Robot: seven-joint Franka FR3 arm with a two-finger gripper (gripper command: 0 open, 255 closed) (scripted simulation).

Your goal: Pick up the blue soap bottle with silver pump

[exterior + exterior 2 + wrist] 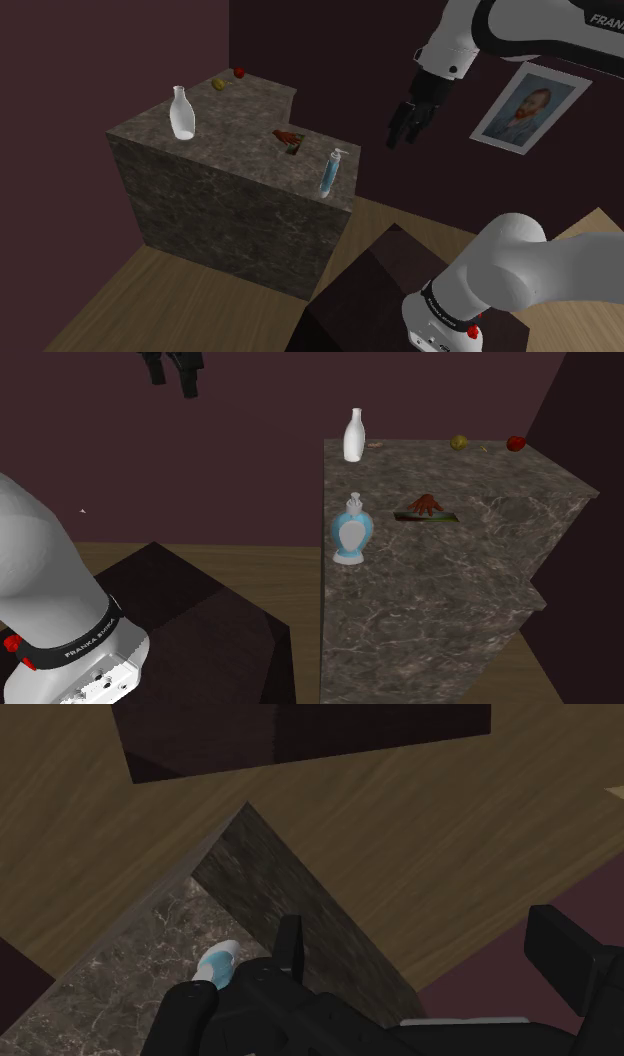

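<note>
Blue soap bottle (331, 172) stands on the counter (235, 125), well below the wide-open, empty end effector (401, 134).

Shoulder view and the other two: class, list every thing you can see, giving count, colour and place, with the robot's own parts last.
Blue soap bottle with silver pump: one, blue and white, upright at the counter's edge nearest the stand.
White narrow-necked bottle: one, white, upright near another counter edge.
Red-brown object on a flat green-edged piece: one, mid-counter.
Small yellow-green round item: one, at the counter's far end by the wall.
Small red round item: one, beside the yellow-green one.
Mottled grey stone counter: one, against the dark purple wall.
Framed portrait: one, on the wall.
Dark box stand: one, on the wooden floor.
White arm: one, raised.
Black fingers: two, apart, high above the counter.
</note>
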